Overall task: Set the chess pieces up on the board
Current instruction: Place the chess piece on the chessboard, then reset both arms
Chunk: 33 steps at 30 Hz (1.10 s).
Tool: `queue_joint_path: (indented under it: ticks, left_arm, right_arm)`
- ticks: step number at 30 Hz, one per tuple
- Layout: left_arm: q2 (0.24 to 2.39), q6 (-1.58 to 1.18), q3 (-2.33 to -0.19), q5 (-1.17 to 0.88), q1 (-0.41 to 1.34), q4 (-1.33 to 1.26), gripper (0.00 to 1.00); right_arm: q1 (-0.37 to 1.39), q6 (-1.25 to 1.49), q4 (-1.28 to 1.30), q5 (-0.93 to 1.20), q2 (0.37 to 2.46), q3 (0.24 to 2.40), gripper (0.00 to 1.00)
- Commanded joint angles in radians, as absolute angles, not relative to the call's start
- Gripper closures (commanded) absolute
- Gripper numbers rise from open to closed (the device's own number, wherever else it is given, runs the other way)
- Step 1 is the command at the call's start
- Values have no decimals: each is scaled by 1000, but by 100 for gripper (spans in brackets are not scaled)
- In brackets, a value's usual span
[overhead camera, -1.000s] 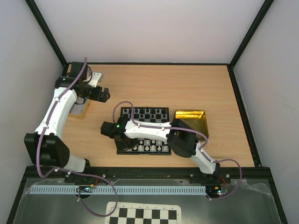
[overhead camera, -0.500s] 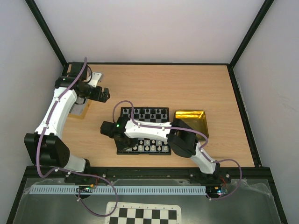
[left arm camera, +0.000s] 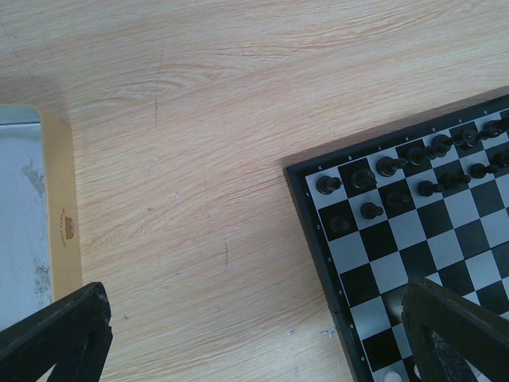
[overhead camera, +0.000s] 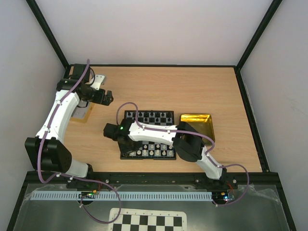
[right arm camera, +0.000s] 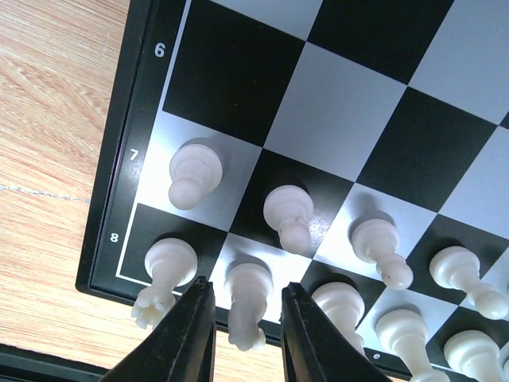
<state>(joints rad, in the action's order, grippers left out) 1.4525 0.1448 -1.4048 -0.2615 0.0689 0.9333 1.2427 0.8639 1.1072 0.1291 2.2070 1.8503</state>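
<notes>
The board [overhead camera: 166, 112] lies mid-table, with black chessmen [overhead camera: 151, 116] along its far rows and white chess pieces [overhead camera: 153, 151] along its near rows. My right gripper [right arm camera: 247, 286] hovers low over the near left corner. Its fingers [right arm camera: 199, 318] straddle a white knight [right arm camera: 248, 310] standing on the back row, with a gap on each side. A white rook [right arm camera: 163, 274] stands in the corner square beside it, and pawns [right arm camera: 193, 173] fill the row ahead. My left gripper [left arm camera: 254, 342] is wide open and empty over bare wood, left of the board's [left arm camera: 318, 263] far corner.
A gold tin tray [overhead camera: 197, 126] sits against the board's right side. A shallow tin [overhead camera: 79, 113] lies under the left arm and shows at the left edge of the left wrist view [left arm camera: 32, 215]. A loose checker sheet [overhead camera: 147, 222] lies below the arm bases.
The right forearm has shifted slightly toward the far side over the board. The left arm has not moved.
</notes>
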Motion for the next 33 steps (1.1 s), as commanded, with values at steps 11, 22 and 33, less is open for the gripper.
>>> queue_joint_path:
  ticks: [11,22,33]
  left_arm:
    - [1430,134,-1409,-266,72,951,1]
    - [1421,137,-1415,-264,72,961,1]
    - [1377,155,-1328,-264,99,947,1]
  right_arm:
    - [1220,873,1154,107,2141,1880,77]
    - [1181,921,1171,58,1985,1865,77]
    - [1029,965,1062,17,1612,1441,74]
